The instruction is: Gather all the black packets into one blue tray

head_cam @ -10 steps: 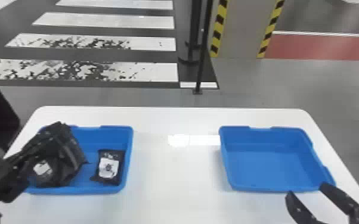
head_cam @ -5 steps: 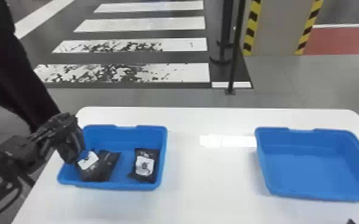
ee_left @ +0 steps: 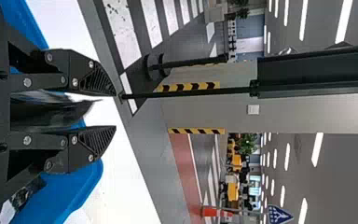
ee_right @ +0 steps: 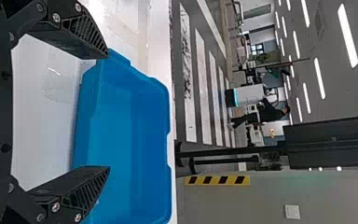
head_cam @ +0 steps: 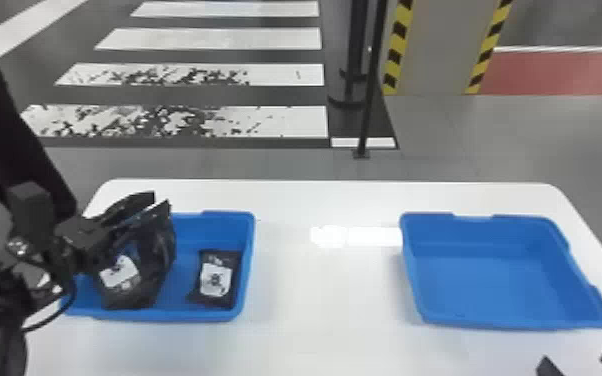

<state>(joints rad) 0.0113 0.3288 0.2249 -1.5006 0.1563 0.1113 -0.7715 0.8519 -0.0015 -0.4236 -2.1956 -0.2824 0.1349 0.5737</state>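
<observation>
Jaws parted around black packet (ee_left: 51, 114) on left gripper (head_cam: 161, 198), wide on right gripper (head_cam: 580, 361), another packet (head_cam: 216, 280) in left tray (head_cam: 220, 229)

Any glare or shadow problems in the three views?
Head view: hard glare patch on the table between the trays, soft shadow by the left side of the right tray. Left wrist view: table near-white, sheen on the packet, bright ceiling lights. Right wrist view: strong table glare by the upper finger, ceiling lights bright too.
</observation>
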